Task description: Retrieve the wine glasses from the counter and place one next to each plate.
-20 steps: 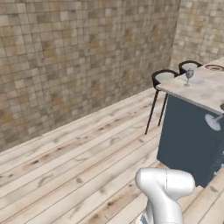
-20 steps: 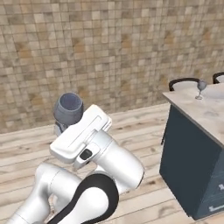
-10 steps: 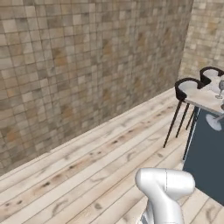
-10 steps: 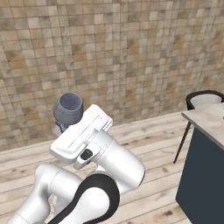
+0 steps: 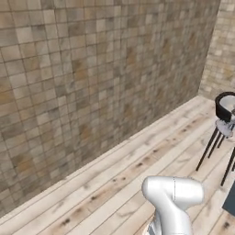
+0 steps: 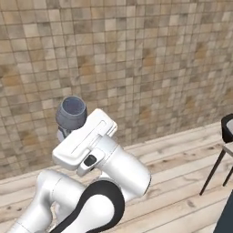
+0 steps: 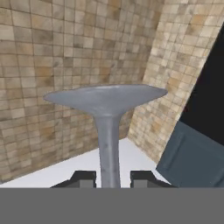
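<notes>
A bluish-grey wine glass (image 6: pixel 71 112) is held up in front of the tiled wall, its rounded bowl showing above my white hand (image 6: pixel 84 141). In the hand view its thin stem (image 7: pixel 108 144) rises from between my finger tips to a wide flat disc (image 7: pixel 105 97). My gripper (image 7: pixel 109 177) is shut on that stem, one dark fingertip (image 7: pixel 83 177) on each side. The counter top and the plates are out of view.
A black bar stool (image 5: pixel 226 112) on thin legs stands at the right edge, also seen as a stool (image 6: pixel 226 134) in the right base view. A dark blue cabinet corner (image 5: pixel 230 200) shows low right. A tiled wall (image 5: pixel 92 69) runs along the wooden floor (image 5: pixel 114 183).
The whole picture has shifted: the base has moved, and the counter with its glass and the stools have slid off to the right. The glass stays in my grip.
</notes>
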### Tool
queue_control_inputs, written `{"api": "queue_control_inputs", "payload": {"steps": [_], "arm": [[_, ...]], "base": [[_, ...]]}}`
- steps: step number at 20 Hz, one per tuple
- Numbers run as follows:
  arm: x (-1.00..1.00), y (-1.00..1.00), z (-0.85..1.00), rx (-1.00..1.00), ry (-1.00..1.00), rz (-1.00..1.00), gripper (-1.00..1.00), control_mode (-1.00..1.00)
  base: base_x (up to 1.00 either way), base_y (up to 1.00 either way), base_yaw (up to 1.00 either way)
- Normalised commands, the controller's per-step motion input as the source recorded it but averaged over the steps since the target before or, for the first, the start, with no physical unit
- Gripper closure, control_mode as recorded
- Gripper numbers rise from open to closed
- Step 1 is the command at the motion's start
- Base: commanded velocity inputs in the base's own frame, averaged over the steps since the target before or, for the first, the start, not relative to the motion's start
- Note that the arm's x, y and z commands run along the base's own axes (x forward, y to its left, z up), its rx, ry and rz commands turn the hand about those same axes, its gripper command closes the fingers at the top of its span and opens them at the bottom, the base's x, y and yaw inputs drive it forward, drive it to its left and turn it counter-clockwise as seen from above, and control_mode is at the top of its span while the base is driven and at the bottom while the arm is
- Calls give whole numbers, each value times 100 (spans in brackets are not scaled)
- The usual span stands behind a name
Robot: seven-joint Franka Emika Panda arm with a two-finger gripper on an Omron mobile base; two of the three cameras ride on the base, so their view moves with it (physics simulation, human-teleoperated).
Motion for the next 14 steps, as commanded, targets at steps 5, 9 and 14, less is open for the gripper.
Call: {"api": "queue_control_inputs", "payload": {"steps": [5,9,14], "arm": [[0,0,0,0,0,0,100,100],[0,0,0,0,0,0,100,100],[0,0,0,0,0,0,100,100]], "base": [[100,43,-14],[100,31,-11],[100,14,-20]]}}
